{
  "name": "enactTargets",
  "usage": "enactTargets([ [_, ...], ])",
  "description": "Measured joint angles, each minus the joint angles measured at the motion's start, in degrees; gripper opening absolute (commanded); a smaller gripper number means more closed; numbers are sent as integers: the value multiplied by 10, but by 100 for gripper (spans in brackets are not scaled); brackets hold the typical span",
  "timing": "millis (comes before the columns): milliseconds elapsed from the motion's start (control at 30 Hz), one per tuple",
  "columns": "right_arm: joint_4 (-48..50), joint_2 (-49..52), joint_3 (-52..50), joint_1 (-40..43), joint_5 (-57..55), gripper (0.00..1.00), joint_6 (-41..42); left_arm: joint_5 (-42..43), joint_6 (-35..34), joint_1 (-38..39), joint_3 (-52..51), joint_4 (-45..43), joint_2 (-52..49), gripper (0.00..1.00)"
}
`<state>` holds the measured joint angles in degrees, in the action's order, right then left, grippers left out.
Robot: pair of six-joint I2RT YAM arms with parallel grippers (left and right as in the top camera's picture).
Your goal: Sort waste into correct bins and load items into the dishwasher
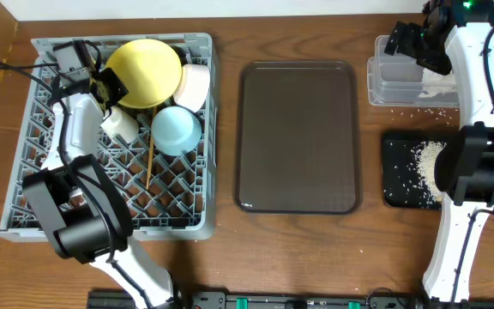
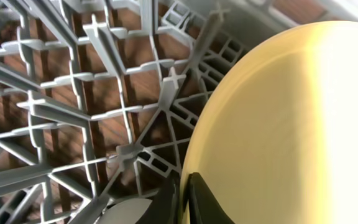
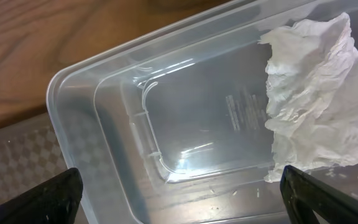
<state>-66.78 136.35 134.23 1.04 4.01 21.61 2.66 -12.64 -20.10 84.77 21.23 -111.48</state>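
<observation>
The pale yellow plate (image 1: pixel 144 73) stands tilted in the grey dish rack (image 1: pixel 24 163), and my left gripper (image 1: pixel 105 84) is shut on its rim (image 2: pixel 184 196). The white bowl (image 1: pixel 194 86), light blue bowl (image 1: pixel 177 130), white cup (image 1: pixel 119 123) and a chopstick (image 1: pixel 148 163) are in the rack too. My right gripper (image 1: pixel 412 43) is open and empty over the clear tub (image 1: pixel 380 86), which shows in the right wrist view (image 3: pixel 104 112) with the crumpled white napkin (image 3: pixel 312 118) inside. Rice scraps (image 1: pixel 427 163) lie in the black tray (image 1: pixel 394 193). The snack wrapper is out of view.
The dark brown serving tray (image 1: pixel 297 137) lies mid-table between the rack and the bins. A few rice grains (image 1: pixel 431 112) are scattered on the wood between the tub and the black tray. Cables run at the rack's far left.
</observation>
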Motion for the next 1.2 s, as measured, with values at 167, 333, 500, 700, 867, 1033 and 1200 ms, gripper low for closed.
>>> enactTargets([
  [167, 0, 0, 0, 0, 0, 99, 0, 0, 5, 0, -1, 1, 35, 8],
  [333, 0, 0, 0, 0, 0, 99, 0, 0, 9, 0, 0, 4, 81, 8],
  [500, 0, 0, 0, 0, 0, 99, 0, 0, 9, 0, -1, 7, 86, 12],
  [700, 0, 0, 0, 0, 0, 99, 0, 0, 12, 0, -1, 7, 80, 46],
  [867, 0, 0, 0, 0, 0, 99, 0, 0, 13, 0, -1, -15, 38, 50],
  [1033, 0, 0, 0, 0, 0, 99, 0, 0, 13, 0, -1, -38, -5, 50],
  [1200, 0, 0, 0, 0, 0, 99, 0, 7, 12, 0, -1, -51, -23, 61],
])
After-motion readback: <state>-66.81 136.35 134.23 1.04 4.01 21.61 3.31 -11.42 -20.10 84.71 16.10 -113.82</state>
